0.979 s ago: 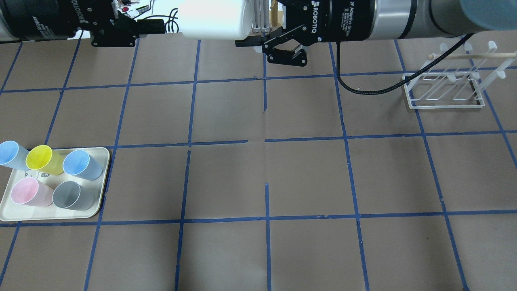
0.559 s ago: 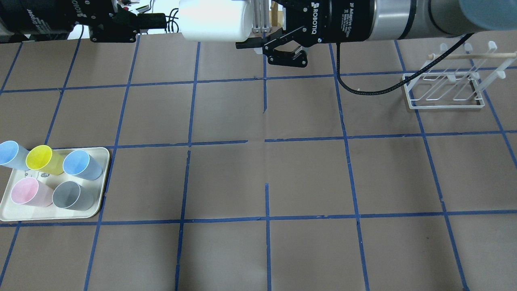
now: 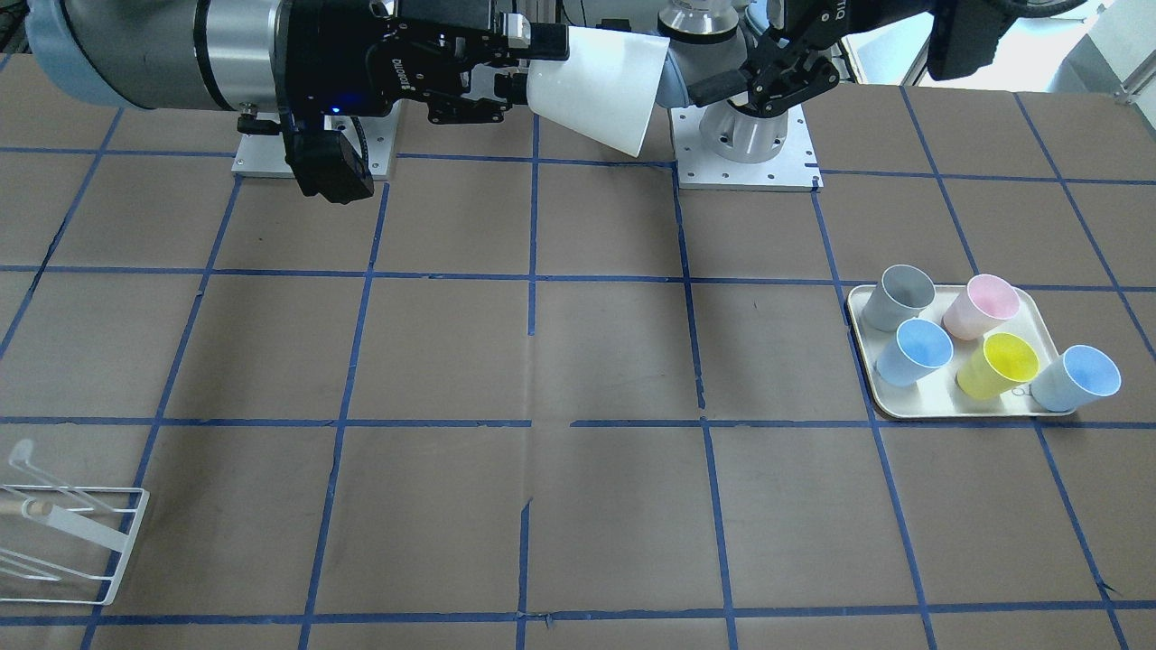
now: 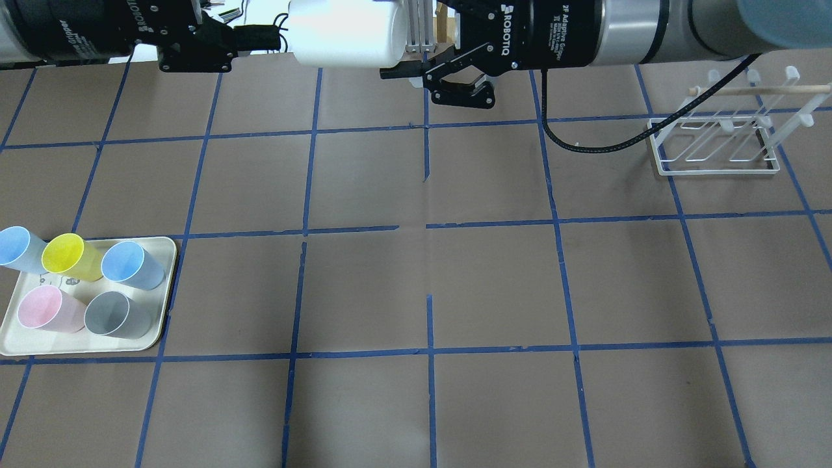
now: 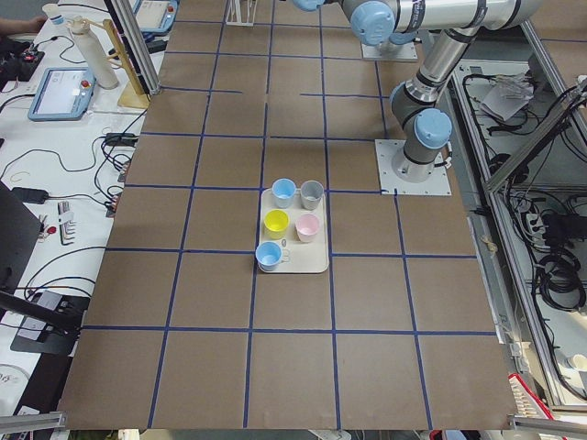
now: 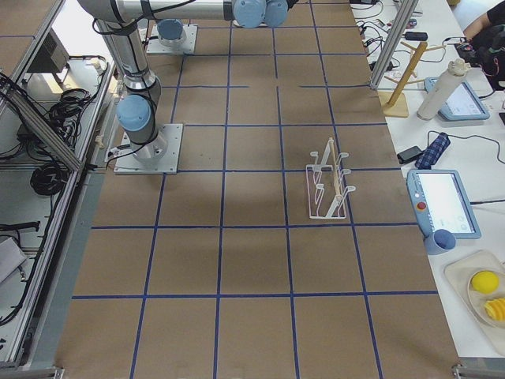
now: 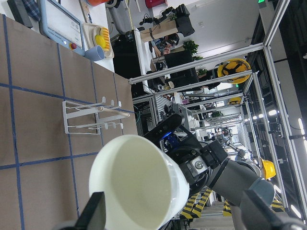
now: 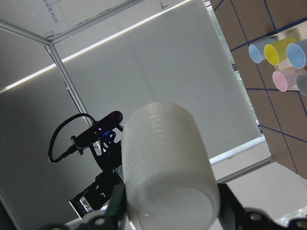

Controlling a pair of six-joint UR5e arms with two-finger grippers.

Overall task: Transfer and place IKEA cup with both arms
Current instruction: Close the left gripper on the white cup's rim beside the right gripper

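1. The IKEA cup (image 3: 591,86) is up in the air, lying on its side over the middle of the worktop (image 4: 416,286), between the two arms.
2. The right gripper (image 3: 528,63) has it: the jaws are closed on the narrow base end, and the wide mouth points at the other arm.
3. The left gripper (image 3: 736,77) sits just beside the cup's mouth with its jaws spread wide and nothing in them. I can't tell whether a finger touches the rim.
4. To my eye this is the handover stage. The cup is lifted and carried, but setting it down is not yet done.
5. On the left of the worktop a tray (image 3: 930,402) holds a grey cup (image 4: 117,315), a pink cup (image 4: 45,311), a yellow cup (image 4: 68,257) and a blue cup (image 4: 133,265). A second blue cup (image 4: 19,248) stands at the tray's far-left corner, partly over its edge.
6. A white wire rack (image 4: 715,171) stands at the far right.
7. Nothing sits between the cup and either spot. The main risk I see is the slick cup slipping during a regrip.
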